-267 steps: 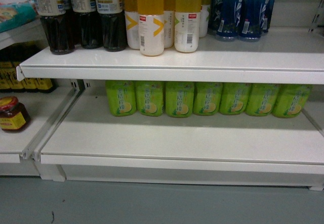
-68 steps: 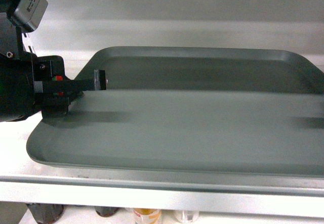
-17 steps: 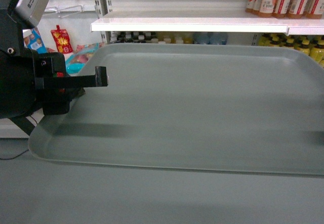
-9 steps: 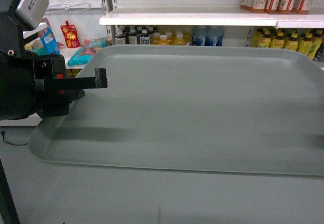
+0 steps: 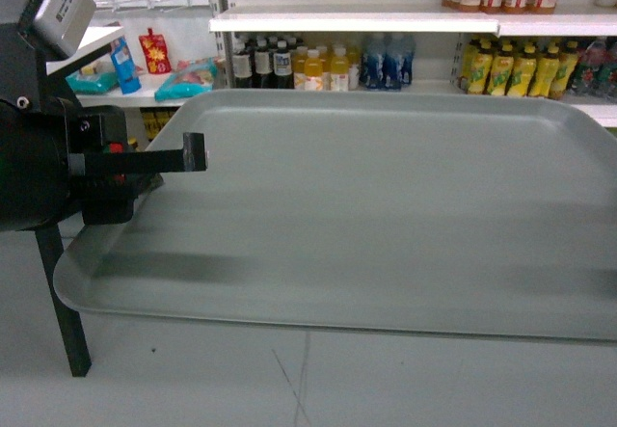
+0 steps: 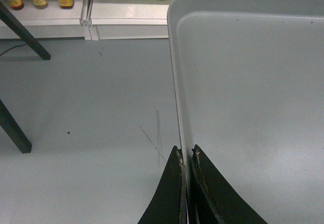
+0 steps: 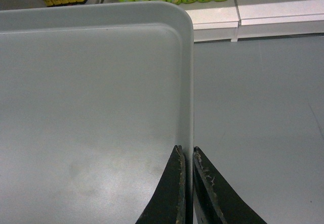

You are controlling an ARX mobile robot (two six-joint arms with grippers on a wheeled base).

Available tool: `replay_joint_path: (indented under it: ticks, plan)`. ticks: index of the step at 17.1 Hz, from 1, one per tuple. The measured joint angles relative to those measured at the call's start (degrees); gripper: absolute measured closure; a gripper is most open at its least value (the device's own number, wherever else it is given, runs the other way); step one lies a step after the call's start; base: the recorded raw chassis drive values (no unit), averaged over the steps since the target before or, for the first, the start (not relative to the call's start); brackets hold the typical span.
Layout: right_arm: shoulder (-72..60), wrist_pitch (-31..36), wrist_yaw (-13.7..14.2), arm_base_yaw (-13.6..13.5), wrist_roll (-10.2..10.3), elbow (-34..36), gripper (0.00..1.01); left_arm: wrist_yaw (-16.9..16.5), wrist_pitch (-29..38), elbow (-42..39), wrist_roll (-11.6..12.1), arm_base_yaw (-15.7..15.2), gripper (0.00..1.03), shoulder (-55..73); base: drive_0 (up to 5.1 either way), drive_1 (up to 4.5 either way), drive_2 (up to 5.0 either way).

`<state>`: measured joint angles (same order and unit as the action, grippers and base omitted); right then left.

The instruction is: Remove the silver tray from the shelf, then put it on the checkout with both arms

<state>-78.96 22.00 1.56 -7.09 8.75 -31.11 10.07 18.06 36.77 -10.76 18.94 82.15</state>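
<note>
Closest in: my left claw (image 6: 186, 155) is pressed together on the left rim of the silver tray (image 6: 253, 92), one finger outside the lip, one inside. My right claw (image 7: 185, 155) does the same on the right rim (image 7: 188, 92). Both pinch thin plastic edge only; nothing supports the tray from beneath.

Tray position: carried in the air between my two claws, roughly level, spanning most of the head view (image 5: 386, 215). Bare grey floor (image 6: 91, 107) lies below it. It is off the shelf; the checkout is partly in sight at the left.

Handling, my judgement: rigid moulded plastic, no sag visible across the span, likely light for its breadth. The matte surface looks smooth, so a narrow pinch on a low rim could slip or pivot if one claw leads the other. The side rims, about midway along their length, are the sensible hold, and I am there.

Beyond the left claw: a dark slanted leg (image 6: 20, 21) on the floor.

Farthest, past the tray's far edge: white store shelving (image 5: 386, 20) stocked with bottles (image 5: 318, 66).
</note>
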Motion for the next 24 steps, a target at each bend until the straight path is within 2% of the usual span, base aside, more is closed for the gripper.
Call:
replay_joint_path:
  ticks: [13, 24]
  plan:
    - [0.0, -0.1, 0.0, 0.0, 0.0, 0.0, 0.99, 0.0, -0.2, 0.0, 0.0, 0.0, 1.0, 0.0, 0.0, -4.04, 4.1]
    - [0.3, 0.3, 0.0, 0.0, 0.0, 0.0, 0.99, 0.0, 0.2, 0.0, 0.0, 0.0, 1.0, -0.1, 0.0, 0.0, 0.0]
